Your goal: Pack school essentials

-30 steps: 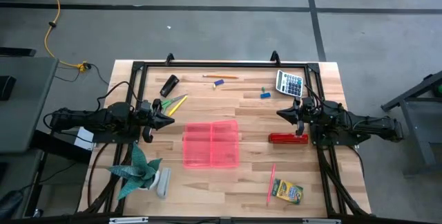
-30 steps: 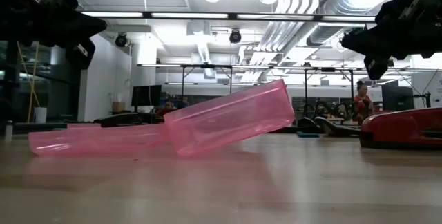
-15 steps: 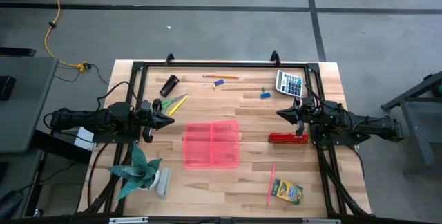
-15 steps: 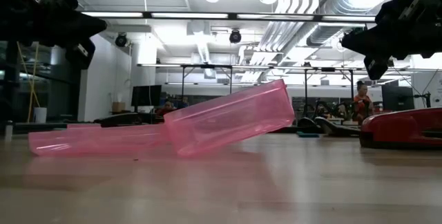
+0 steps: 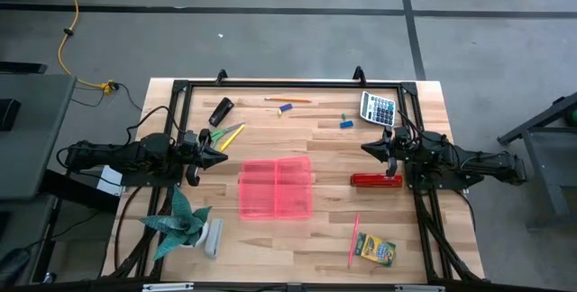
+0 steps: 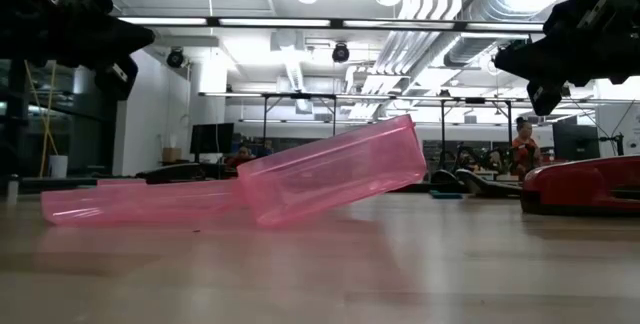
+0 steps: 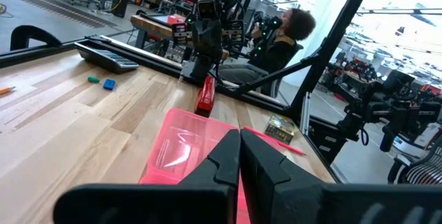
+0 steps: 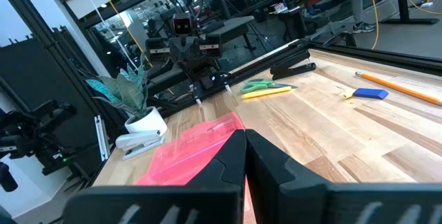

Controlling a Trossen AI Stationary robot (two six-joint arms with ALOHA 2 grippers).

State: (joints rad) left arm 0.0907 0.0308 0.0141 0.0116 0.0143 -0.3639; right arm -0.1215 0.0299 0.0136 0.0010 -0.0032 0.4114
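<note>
An open pink plastic case (image 5: 276, 187) lies mid-table, its lid part propped up in the low view (image 6: 335, 169). Green-handled scissors and a yellow marker (image 5: 225, 133) lie near my left gripper (image 5: 219, 151), which hovers shut above the table's left side. An orange pencil (image 5: 287, 100), a blue eraser (image 5: 286, 108) and small green and blue erasers (image 5: 344, 121) lie toward the far edge. The crayon box (image 5: 375, 250) and a pink pencil (image 5: 353, 238) lie near the near right corner. My right gripper (image 5: 368, 148) hovers shut at the right.
A calculator (image 5: 379, 108) sits at the far right, a red stapler (image 5: 376, 181) below my right gripper, a black stapler (image 5: 221, 111) at the far left, a potted plant (image 5: 180, 223) and a grey stapler (image 5: 213, 238) at the near left. A person sits beyond the table (image 7: 283, 41).
</note>
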